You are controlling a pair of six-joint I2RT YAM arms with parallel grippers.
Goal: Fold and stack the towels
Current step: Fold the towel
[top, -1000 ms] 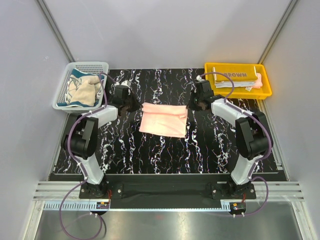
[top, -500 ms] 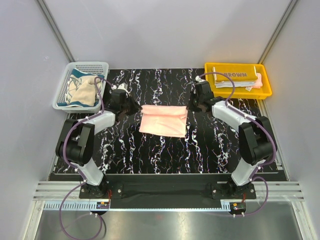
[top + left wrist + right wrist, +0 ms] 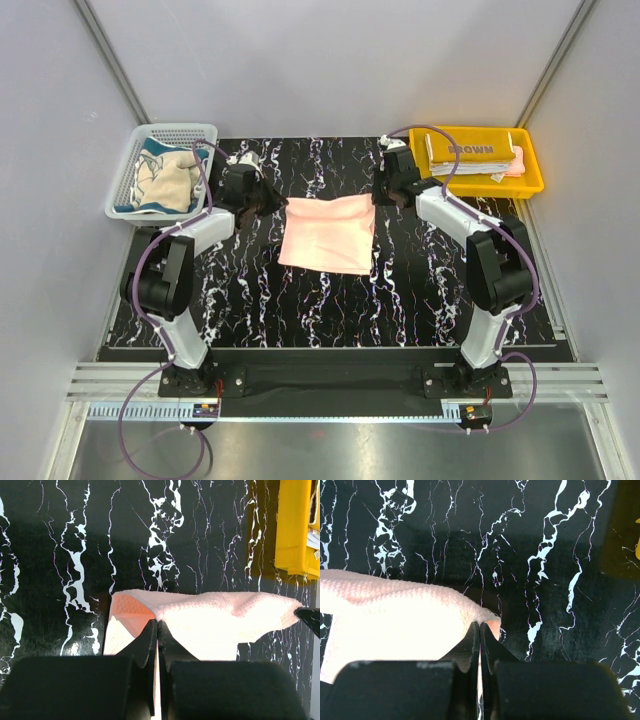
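A pink towel [image 3: 328, 233] lies on the black marble table [image 3: 300, 300], its far edge raised between the two arms. My left gripper [image 3: 275, 203] is shut on the towel's far left corner; the left wrist view shows the cloth [image 3: 215, 625] pinched at the tips [image 3: 158, 625]. My right gripper [image 3: 378, 197] is shut on the far right corner, with pink cloth [image 3: 395, 625] bunched at its tips [image 3: 479, 625]. Folded towels [image 3: 475, 158], the top one lettered "BROWN", are stacked in the yellow tray. A crumpled cream-teal towel [image 3: 165, 178] fills the basket.
The white mesh basket [image 3: 150, 135] stands at the far left corner of the table. The yellow tray [image 3: 420, 160] stands at the far right, just behind my right gripper, and shows in the left wrist view [image 3: 295, 530]. Grey walls enclose the table on three sides.
Both grippers have moved toward the far side, each still holding its corner. The towel's far edge has gone back with them, so the pink cloth now spreads longer front to back.
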